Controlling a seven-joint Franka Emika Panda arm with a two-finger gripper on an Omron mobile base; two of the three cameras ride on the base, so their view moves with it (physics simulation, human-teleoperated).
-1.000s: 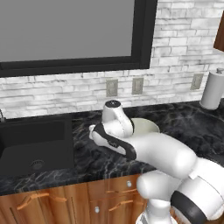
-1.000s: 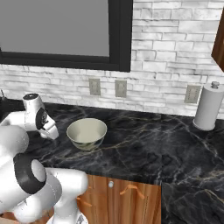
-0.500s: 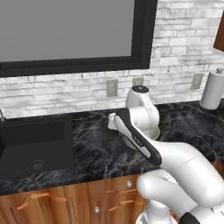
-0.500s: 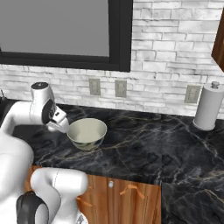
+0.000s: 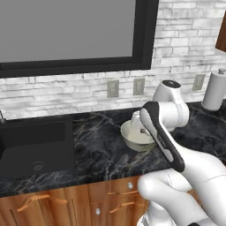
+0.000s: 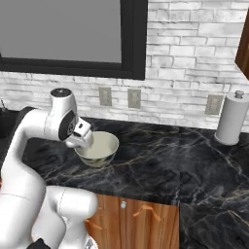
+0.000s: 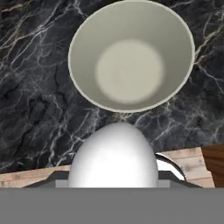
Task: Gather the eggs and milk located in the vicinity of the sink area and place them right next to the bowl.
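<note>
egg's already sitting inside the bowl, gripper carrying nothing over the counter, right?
Not right. The bowl is empty; the hand view shows the egg held in the shut gripper, above the black counter beside the bowl. The gripper is over the counter, as you say.

Before me runs a black marble counter [image 6: 160, 160] veined in white, with wooden cabinet fronts [image 5: 57, 203] below it. Above the counter rises a whitewashed brick wall [image 6: 194, 63] holding outlet plates [image 6: 134, 98] and a dark-framed window [image 5: 66, 33]. A paper-towel roll [image 6: 229, 118] stands on the counter's far right.
</note>
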